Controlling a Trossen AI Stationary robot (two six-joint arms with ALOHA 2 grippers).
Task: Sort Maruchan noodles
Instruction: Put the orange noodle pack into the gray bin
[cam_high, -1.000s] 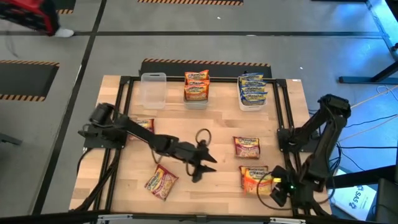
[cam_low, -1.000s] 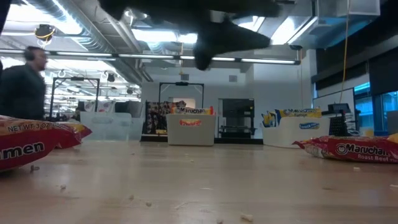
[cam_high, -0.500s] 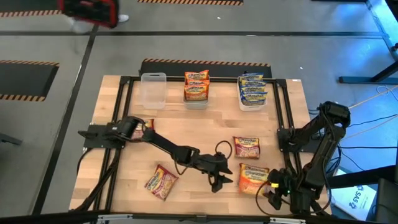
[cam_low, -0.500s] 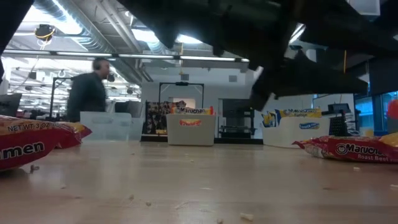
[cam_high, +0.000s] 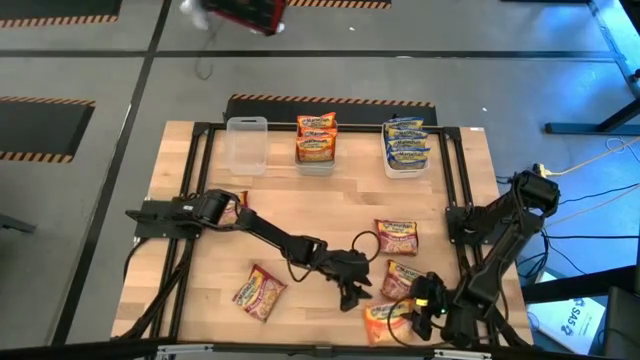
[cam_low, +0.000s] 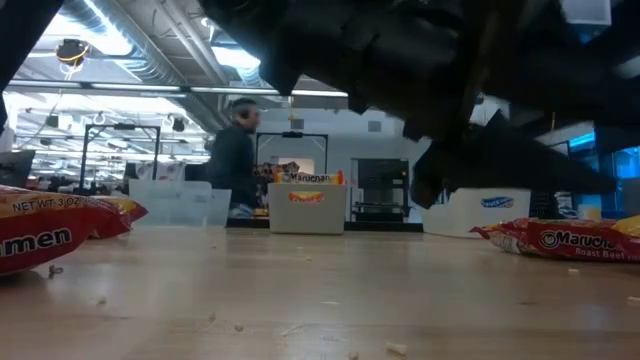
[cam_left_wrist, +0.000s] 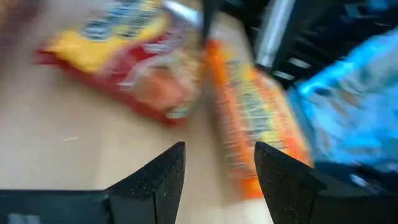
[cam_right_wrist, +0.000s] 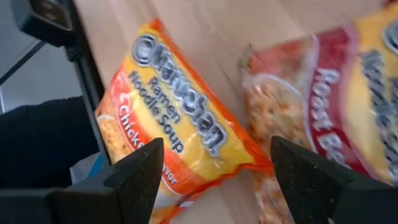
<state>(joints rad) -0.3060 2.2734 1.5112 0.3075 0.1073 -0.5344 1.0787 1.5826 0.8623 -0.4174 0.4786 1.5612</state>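
Maruchan noodles are partly sorted: orange packets and blue packets fill two far tubs, the third tub is empty, five packets remain on the tabletop, where left claw and right claw, both spread and empty, flank the loose orange packet.

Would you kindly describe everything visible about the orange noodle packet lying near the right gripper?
The orange noodle packet is a flat, crinkly plastic pack, orange at the edges with a yellow centre, printed "Maruchan Ramen Noodle Soup" and part of the word "Chicken". It lies flat and slanted on the wooden table, at its front edge. The right gripper is right beside it, open, not gripping it. A red packet lies close alongside; whether they touch is unclear.
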